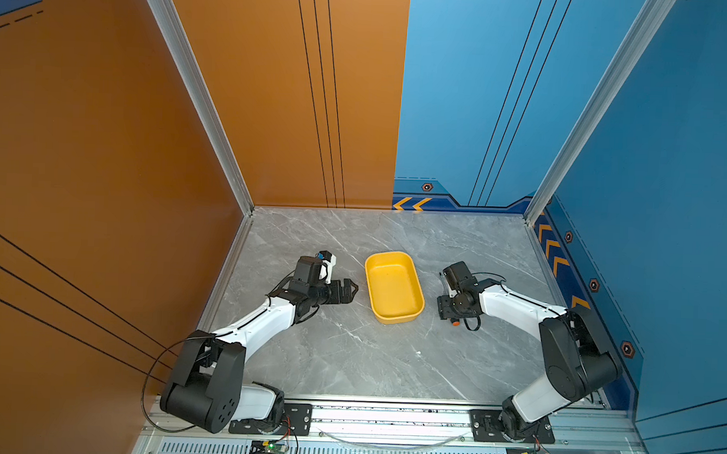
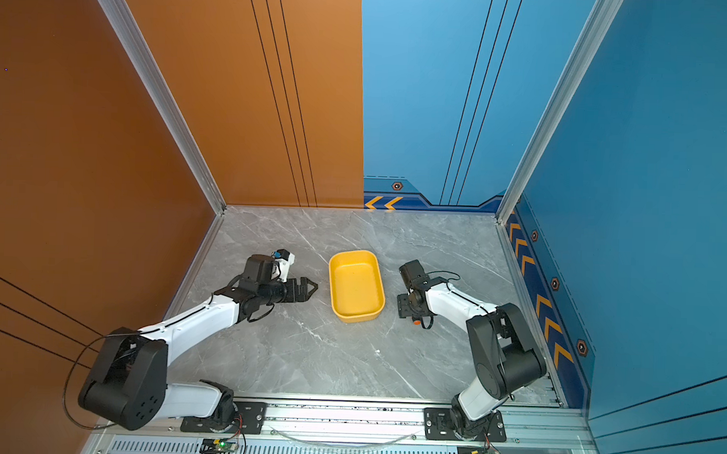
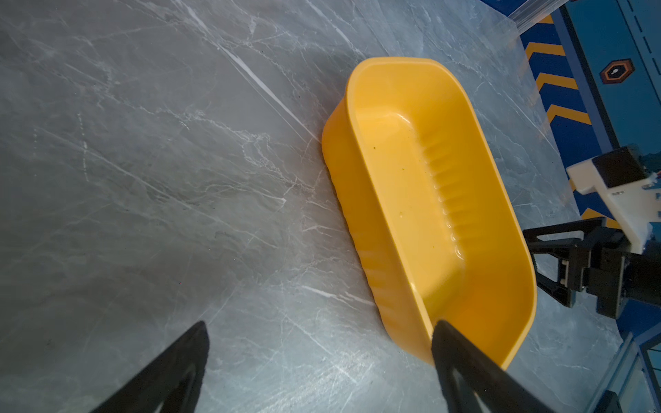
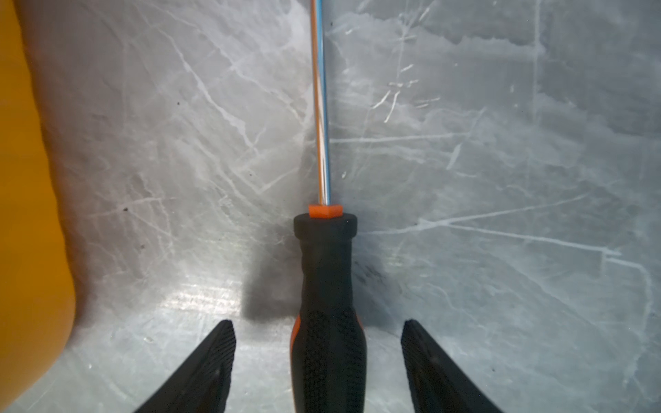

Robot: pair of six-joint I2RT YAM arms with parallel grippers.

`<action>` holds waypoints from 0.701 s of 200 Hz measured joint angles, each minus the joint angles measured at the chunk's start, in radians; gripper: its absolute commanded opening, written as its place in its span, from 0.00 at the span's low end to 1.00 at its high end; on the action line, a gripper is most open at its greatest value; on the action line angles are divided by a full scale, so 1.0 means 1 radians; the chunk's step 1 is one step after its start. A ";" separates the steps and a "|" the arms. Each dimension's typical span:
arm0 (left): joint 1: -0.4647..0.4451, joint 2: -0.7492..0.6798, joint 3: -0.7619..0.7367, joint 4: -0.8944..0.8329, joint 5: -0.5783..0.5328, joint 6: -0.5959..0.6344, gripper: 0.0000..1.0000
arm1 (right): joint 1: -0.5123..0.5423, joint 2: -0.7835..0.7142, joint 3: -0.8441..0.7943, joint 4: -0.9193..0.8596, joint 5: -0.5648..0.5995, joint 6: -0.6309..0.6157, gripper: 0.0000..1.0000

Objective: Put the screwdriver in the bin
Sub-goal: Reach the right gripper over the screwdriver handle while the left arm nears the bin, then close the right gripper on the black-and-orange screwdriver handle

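1. The screwdriver (image 4: 327, 286) lies flat on the table (image 1: 349, 360), just right of the bin (image 1: 396, 319). Its shaft points far and its orange cap (image 1: 455, 322) points near, roughly parallel to the bin's right long wall.
2. A narrow strip of bare table separates the screwdriver from the bin's right wall (image 4: 25, 214); the two do not touch.
3. The right gripper (image 4: 317, 323) points down over the handle. Its jaws are apart, one on each side, with a clear gap to the handle on both sides.
4. The left gripper (image 3: 322, 324) is low, just left of the bin, also with its jaws spread and nothing between them. One fingertip (image 3: 443, 332) overlaps the bin's near corner in the left wrist view; whether it touches the bin cannot be told.
5. The bin (image 2: 356, 317) sits mid-table with its long sides running near to far. It is empty, with its rim (image 3: 357, 118) free all round.
6. Bare table lies open near and far of the bin. The side walls (image 1: 581, 264) stand well apart from both grippers.
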State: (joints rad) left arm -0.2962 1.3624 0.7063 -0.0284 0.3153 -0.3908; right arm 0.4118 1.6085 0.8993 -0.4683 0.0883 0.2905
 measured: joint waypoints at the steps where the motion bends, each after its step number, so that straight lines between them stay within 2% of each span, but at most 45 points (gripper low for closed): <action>1: 0.000 0.000 0.000 -0.001 0.000 0.000 0.98 | 0.000 0.000 0.000 0.000 0.001 0.000 0.69; 98: -0.013 0.010 0.022 -0.051 0.000 -0.003 0.98 | 0.002 0.053 0.033 -0.024 0.018 0.023 0.42; 140: -0.013 0.011 0.029 -0.054 0.000 -0.003 0.98 | -0.001 0.058 0.042 -0.031 0.013 0.034 0.22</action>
State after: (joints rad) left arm -0.3088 1.3739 0.7357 -0.0826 0.3153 -0.3939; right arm 0.4110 1.6669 0.9417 -0.4992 0.1017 0.3241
